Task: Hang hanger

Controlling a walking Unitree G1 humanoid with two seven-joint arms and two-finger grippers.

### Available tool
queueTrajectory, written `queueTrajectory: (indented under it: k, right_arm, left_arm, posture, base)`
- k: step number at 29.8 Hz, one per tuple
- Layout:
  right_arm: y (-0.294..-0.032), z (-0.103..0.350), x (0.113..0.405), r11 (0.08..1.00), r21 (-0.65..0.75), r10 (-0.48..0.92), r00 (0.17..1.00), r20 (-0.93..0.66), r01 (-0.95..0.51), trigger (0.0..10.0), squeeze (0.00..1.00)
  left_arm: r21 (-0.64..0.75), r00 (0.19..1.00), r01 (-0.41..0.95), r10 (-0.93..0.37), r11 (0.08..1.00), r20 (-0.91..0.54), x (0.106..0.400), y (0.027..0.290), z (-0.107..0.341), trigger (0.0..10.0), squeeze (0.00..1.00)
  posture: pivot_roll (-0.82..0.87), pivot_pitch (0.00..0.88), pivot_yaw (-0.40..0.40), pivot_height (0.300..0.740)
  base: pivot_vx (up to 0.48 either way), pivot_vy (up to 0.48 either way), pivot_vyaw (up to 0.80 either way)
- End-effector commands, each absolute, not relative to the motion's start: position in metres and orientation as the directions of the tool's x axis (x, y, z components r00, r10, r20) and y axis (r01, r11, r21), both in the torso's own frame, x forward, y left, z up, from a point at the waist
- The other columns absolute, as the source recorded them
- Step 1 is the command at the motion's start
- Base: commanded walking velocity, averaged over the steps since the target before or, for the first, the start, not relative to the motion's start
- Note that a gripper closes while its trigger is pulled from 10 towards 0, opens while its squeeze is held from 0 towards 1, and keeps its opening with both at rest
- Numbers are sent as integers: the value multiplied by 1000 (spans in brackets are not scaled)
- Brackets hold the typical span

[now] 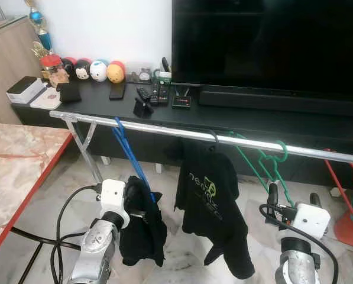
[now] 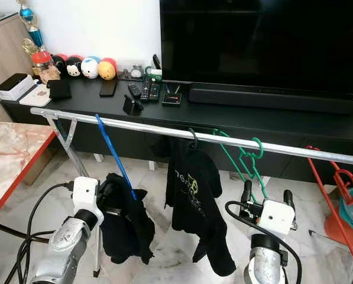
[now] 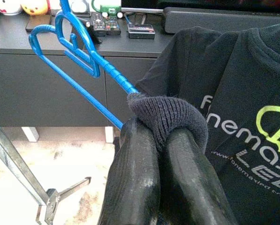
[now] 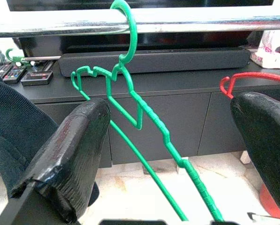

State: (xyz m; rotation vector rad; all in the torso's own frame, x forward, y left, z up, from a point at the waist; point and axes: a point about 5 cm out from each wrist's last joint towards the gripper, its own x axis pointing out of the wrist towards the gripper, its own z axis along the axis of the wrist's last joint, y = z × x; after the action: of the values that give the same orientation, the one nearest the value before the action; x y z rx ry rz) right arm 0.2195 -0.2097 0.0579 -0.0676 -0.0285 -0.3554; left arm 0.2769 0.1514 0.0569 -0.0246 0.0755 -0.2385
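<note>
Between the closed fingers (image 3: 144, 187) of the left gripper (image 3: 161, 140), a fold of dark knitted garment (image 1: 142, 222) is pinched, carried on a blue plastic hanger (image 3: 79, 51). Above and ahead of those fingers, the hanger's hook is seen against the long silver metal rail (image 1: 164, 128), though whether it sits fully over the rail cannot be told, and hanging does not appear near done, with the garment only at one end of the hanger. The right gripper (image 4: 170, 140) is held open, a green plastic hanger (image 4: 130, 101) between its fingers untouched and already hooked on the rail. A black printed T-shirt (image 1: 214, 207) hangs between the two grippers. The pinch itself is revealed by the left wrist view alone; the rail's full run by the head views.
</note>
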Motion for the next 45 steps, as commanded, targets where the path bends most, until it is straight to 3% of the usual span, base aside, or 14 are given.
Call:
queueTrajectory:
  k: [1,22,45]
  right_arm:
    - [-209,55,219,935,-62,-348,937,25,349,10000,0]
    - [-208,54,219,934,-61,-350,936,22,351,10000,0]
    - [-209,55,221,934,-67,-351,936,21,351,10000,0]
  left_arm:
    - [-18,968,245,-246,969,-42,277,151,61,10000,0]
    - [-23,966,255,-256,967,-36,277,149,62,10000,0]
    - [-28,967,250,-251,968,-32,277,149,62,10000,0]
  posture:
    - [-11,0,6,740]
    - [-13,0,8,740]
    - [-10,0,4,740]
  base:
    - [0,0,0]
    - [0,0,0]
    - [-284,0,0]
